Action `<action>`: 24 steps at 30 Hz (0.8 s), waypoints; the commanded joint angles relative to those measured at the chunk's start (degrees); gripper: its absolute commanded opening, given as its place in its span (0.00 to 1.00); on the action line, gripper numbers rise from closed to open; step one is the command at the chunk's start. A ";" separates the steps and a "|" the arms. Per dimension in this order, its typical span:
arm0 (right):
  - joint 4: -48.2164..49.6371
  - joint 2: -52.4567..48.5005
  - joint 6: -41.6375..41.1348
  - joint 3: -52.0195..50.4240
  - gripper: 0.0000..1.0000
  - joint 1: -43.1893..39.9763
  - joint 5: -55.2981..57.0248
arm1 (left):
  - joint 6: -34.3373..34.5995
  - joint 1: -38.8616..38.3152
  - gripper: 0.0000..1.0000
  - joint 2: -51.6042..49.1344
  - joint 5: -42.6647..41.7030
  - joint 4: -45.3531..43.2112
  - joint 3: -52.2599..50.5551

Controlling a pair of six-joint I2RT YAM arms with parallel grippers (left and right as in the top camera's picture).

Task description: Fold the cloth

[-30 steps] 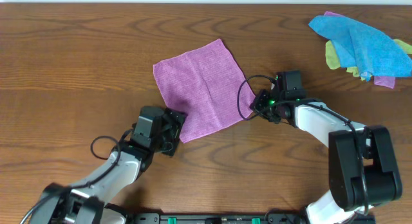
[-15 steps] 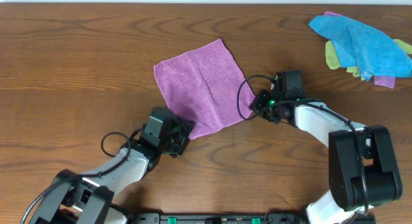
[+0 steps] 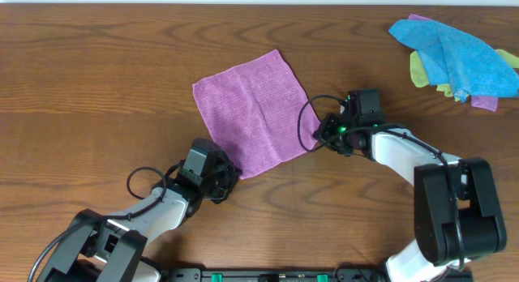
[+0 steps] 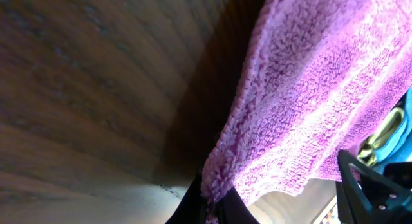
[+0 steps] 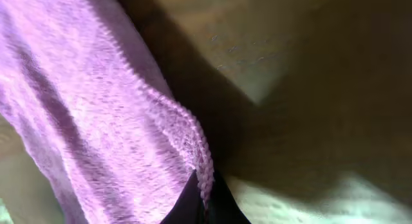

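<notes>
Centrally, on the wooden table (image 3: 97, 87): the cloth (image 3: 252, 112), pinkish-purple, square, spread flat in one layer. Being square, it had no clear long axis. It sat slightly turned, so that its near edge ran from the near left up toward the right, and its far-right corner pointed to the far edge of the table.

Left gripper (image 3: 233, 173): at the near-left corner of the cloth. The left wrist view showed its fingers closed on that corner, the fabric bunched between the tips and lifted a little off the wood.

Right gripper (image 3: 319, 138): at the near-right corner of the cloth. The right wrist view showed its fingers pinched shut on the hem, with the fabric rising from the table into the tips.

Far right of the table, well apart from the cloth: a loose pile with a blue cloth (image 3: 458, 51) on top and a yellow-green cloth (image 3: 418, 70) showing beneath it.
</notes>
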State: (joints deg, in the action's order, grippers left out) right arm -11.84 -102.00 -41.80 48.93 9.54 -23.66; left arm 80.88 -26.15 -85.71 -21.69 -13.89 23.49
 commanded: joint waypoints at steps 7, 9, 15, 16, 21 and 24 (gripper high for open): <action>-12.09 6.47 4.85 -0.39 0.01 0.66 3.28 | -8.28 1.90 0.06 -0.74 -9.60 2.08 -0.87; -14.08 8.79 5.62 -0.39 0.01 1.07 4.92 | -9.64 2.19 0.06 -0.74 -10.93 3.34 -0.87; -21.90 13.20 5.92 -0.42 0.01 1.38 6.84 | -12.79 2.25 0.06 -0.74 -15.76 6.05 -0.85; -23.39 13.31 5.92 -0.42 0.01 1.42 7.23 | -13.27 2.25 0.06 -0.74 -16.33 6.54 -0.85; -29.29 13.35 6.73 -0.57 0.01 1.42 8.44 | -16.76 2.25 0.06 -0.72 -19.85 9.88 -0.85; -31.28 13.64 6.71 -0.96 0.01 1.42 9.33 | -18.88 2.25 0.06 -0.66 -20.87 12.66 -0.83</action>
State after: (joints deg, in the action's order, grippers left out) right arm -42.24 -89.08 -36.21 48.62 10.48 -16.05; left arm 65.69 -24.10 -85.78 -40.80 -3.05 23.11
